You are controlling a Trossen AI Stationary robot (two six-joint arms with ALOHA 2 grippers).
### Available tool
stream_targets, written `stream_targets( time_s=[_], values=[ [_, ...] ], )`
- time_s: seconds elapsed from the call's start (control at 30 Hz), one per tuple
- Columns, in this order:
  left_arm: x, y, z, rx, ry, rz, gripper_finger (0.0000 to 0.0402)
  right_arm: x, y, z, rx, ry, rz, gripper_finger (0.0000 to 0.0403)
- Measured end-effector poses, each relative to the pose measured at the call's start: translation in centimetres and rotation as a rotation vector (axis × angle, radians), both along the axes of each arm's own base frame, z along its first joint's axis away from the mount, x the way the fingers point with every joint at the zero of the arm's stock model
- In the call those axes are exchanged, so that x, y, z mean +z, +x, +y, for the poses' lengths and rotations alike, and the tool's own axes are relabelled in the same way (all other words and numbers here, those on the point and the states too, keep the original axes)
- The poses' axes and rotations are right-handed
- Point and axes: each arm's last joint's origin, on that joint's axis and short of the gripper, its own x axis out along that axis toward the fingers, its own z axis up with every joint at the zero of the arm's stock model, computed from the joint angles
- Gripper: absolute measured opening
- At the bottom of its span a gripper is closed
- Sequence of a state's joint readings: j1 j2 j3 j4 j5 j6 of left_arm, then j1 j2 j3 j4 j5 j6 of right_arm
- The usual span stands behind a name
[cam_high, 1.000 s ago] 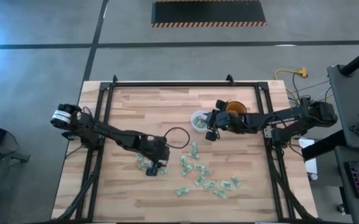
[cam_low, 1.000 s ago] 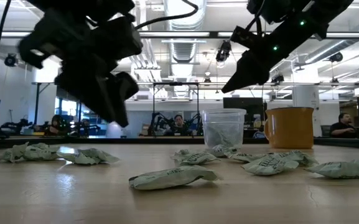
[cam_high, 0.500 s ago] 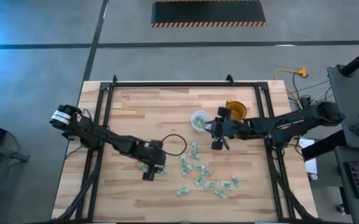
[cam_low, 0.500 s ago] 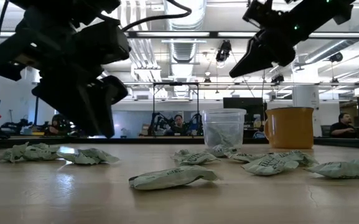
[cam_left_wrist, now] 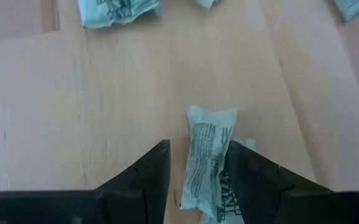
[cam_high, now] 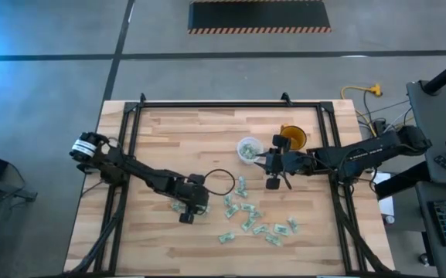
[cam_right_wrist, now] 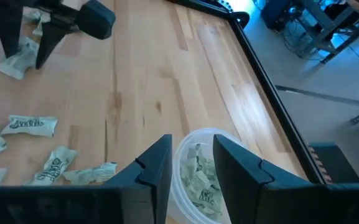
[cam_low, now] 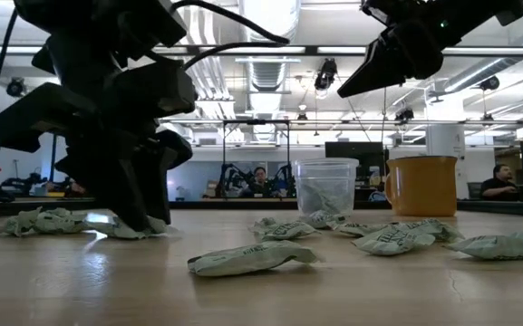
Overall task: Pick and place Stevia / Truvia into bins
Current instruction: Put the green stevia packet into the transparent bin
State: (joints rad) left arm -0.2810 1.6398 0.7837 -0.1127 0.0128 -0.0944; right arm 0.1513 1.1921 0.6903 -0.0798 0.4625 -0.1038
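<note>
While jaws straddle 1 sachet (cam_left_wrist: 205, 163), left gripper (cam_left_wrist: 195, 171) sits low.
Right gripper (cam_right_wrist: 191, 163), jaws spread, hovers over the clear cup (cam_right_wrist: 199, 174).

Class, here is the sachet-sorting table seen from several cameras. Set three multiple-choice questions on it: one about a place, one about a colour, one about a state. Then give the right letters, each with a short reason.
1. Where does the orange cup stand?
A. Beside the clear cup
B. Among the loose sachets
C. Off the table

2. What colour are the sachets?
A. Pink
B. Pale green and white
C. Blue

3. What is the left tool doing?
A. Hanging high over the clear cup
B. Resting empty on bare wood
C. Standing low at the table with a sachet between its fingers

Answers:
1 A, the high view shows the two cups side by side.
2 B, the low view shows green print on pale paper.
3 C, the left wrist view shows the sachet in the gap between its fingers; the right tool hangs over the clear cup.
</note>
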Motion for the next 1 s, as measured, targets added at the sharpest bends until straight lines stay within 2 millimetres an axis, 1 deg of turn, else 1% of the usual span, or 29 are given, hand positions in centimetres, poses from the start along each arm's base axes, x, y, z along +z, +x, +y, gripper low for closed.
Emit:
stream_targets(
  time_s=[0.13, 0.37, 0.43, 0.57, 0.73, 0.87, 1.0],
  values=[
    [0.1, 0.0, 0.0, -0.003, 0.003, -0.004, 0.0108, -0.1, -0.1, 0.0, 0.0, -0.001, 0.009, 0.01],
    [0.1, 0.0, 0.1, -0.02, 0.018, -0.009, 0.0024, -0.1, -0.1, 0.0, -0.005, 0.005, 0.017, 0.009],
    [0.2, 0.1, 0.2, -0.01, 0.035, -0.017, 0.0007, -0.1, -0.1, 0.0, -0.004, 0.004, 0.017, 0.0088],
    [0.7, 0.6, 0.4, 0.014, 0.129, -0.062, 0.0008, -0.1, -0.1, 0.0, -0.004, 0.003, 0.018, 0.0083],
    [2.2, 2.1, 1.0, 0.069, 0.325, -0.222, 0.0008, -0.3, -0.3, 0.3, 0.004, 0.008, 0.036, 0.0077],
    [3.5, 3.4, 2.2, 0.083, 0.443, -0.36, 0.0008, -0.6, -0.5, 0.8, 0.023, 0.007, 0.067, 0.0074],
    [4.4, 4.4, 4.5, 0.112, 0.499, -0.418, 0.0008, -0.9, -0.9, 1.5, 0.051, 0.005, 0.105, 0.0077]
  ],
)
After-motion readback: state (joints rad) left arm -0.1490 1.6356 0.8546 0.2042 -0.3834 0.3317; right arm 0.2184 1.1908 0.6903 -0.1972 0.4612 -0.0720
